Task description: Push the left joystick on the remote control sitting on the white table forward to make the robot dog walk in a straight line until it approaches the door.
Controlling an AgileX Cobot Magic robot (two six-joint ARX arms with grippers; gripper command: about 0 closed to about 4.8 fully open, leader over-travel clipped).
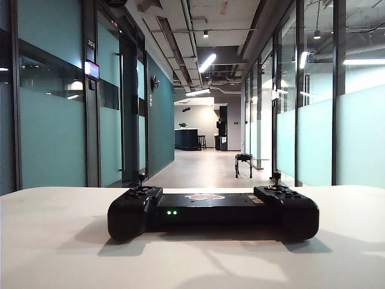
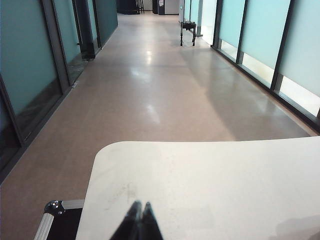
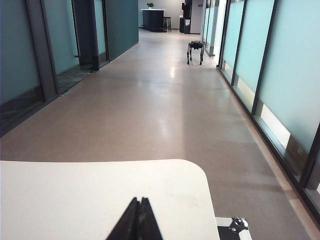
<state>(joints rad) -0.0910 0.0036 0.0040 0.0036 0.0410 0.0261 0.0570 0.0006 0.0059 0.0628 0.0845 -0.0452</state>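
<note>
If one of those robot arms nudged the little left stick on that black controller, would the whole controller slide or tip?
Tipping seems unlikely: the remote control lies flat and wide on the white table. It might slide a little, since the tabletop looks smooth. The left joystick is a thin upright stem, so it would probably tilt first. Both the left gripper and right gripper are shut, away from it.

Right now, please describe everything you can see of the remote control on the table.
The remote control is a wide black gamepad of matte plastic, lying flat on the white table. A long flat middle bar with a red-white logo joins two bulbous handles. Two small green lights glow on its front. The left joystick and its right twin stand upright. No gripper touches it; it appears only in the exterior view.
</note>
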